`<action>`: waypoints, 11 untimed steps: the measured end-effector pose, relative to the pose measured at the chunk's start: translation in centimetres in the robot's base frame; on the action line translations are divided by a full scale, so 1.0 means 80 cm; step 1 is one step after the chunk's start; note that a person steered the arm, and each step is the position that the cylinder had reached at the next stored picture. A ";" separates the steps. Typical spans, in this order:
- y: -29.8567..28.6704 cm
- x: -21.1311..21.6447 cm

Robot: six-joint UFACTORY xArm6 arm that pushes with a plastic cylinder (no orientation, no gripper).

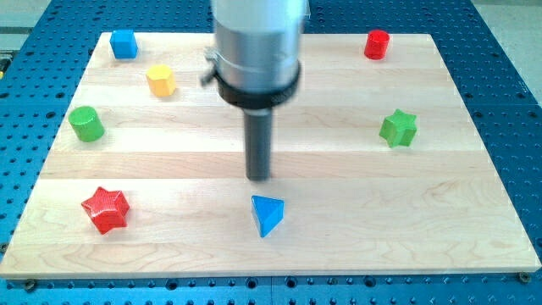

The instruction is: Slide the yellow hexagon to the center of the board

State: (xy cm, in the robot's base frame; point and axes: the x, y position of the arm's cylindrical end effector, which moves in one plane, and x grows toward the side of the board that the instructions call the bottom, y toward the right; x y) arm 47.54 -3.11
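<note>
The yellow hexagon lies near the board's upper left. My tip stands near the middle of the board, far to the lower right of the yellow hexagon and just above the blue triangle. It touches no block. The rod hangs from a wide grey cylinder that hides part of the board's top middle.
A blue cube lies at the top left corner, a green cylinder at the left, a red star at the lower left. A red cylinder lies at the top right, a green star at the right. The wooden board rests on a blue perforated table.
</note>
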 end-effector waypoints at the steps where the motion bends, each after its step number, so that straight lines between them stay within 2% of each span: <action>1: -0.132 -0.055; 2: -0.184 -0.111; 3: -0.223 -0.120; 4: -0.234 -0.191; 5: -0.176 -0.202; 6: -0.100 -0.128; 7: -0.055 -0.102; 8: -0.111 -0.131; 9: -0.037 -0.160; 11: 0.094 -0.022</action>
